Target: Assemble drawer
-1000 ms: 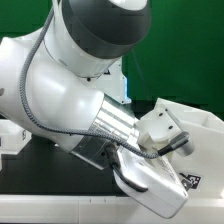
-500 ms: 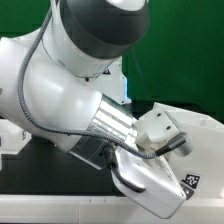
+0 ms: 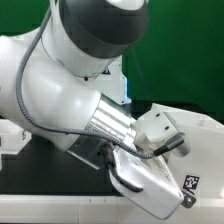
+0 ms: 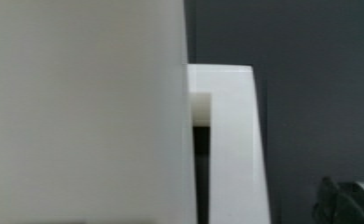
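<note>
In the exterior view, a tall white casing with a black-and-white tag (image 3: 189, 185) stands at the lower right, beside my wrist (image 3: 160, 130). One of the gripper's fingertips shows near the tag in this view. In the wrist view, a broad white panel (image 4: 81, 110) fills most of the picture, with a narrower white wall (image 4: 229, 150) beside it. One dark fingertip (image 4: 348, 205) shows at the edge, apart from that wall. The other finger is hidden.
My bulky white arm (image 3: 70, 90) blocks most of the exterior view. The table top (image 3: 50, 175) is black, with a green backdrop (image 3: 170, 50) behind it. Another white piece (image 3: 8, 135) shows at the exterior view's left edge.
The tagged casing has stayed in place in the exterior view. The arm has barely moved.
</note>
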Robot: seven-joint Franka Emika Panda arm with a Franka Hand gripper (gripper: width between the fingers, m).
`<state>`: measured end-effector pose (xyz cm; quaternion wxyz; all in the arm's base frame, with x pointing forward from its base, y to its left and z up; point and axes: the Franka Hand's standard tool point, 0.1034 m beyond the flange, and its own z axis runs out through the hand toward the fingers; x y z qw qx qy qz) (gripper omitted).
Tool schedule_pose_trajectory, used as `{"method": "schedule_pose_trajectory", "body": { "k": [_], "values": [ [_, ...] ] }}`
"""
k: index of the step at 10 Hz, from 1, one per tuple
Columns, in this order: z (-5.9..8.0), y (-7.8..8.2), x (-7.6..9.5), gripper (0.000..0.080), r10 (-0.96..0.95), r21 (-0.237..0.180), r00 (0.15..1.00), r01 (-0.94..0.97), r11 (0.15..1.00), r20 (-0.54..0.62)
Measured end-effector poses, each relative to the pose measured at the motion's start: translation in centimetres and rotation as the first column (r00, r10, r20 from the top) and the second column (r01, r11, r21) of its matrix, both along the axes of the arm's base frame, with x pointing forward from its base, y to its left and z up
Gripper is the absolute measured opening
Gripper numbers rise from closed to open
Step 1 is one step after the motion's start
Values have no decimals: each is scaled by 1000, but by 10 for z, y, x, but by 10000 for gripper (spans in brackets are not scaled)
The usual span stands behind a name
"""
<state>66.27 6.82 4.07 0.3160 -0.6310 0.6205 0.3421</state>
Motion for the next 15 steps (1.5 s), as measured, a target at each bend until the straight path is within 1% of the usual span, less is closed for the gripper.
{"method": "schedule_pose_trajectory", "body": {
  "k": [2, 3, 4, 5, 6, 7, 8, 9, 10, 11, 13, 14, 15],
  "values": [
    [-4, -12, -1, 649, -4, -9, 1000, 4, 1000, -2],
    [-4, -20, 3, 649, 11, -71, 1000, -10, 997, 18],
    [3, -26, 8, 649, 30, -130, 998, -23, 991, 51],
    [10, -31, 9, 649, 48, -156, 997, -38, 987, 64],
    [16, -39, 14, 649, 78, -218, 993, -57, 974, 92],
    [23, -44, 18, 649, 117, -273, 986, -82, 958, 114],
    [28, -47, 21, 649, 134, -298, 983, -91, 950, 128],
    [36, -51, 27, 649, 148, -347, 976, -86, 934, 158],
    [46, -51, 28, 649, 156, -370, 972, -82, 925, 176],
    [54, -51, 31, 649, 173, -412, 965, -78, 908, 199],
    [73, -40, 37, 649, 212, -482, 948, -75, 873, 238],
    [84, -28, 42, 649, 216, -529, 944, -55, 847, 248],
    [94, -12, 45, 649, 216, -559, 938, -30, 829, 270]
  ]
}}
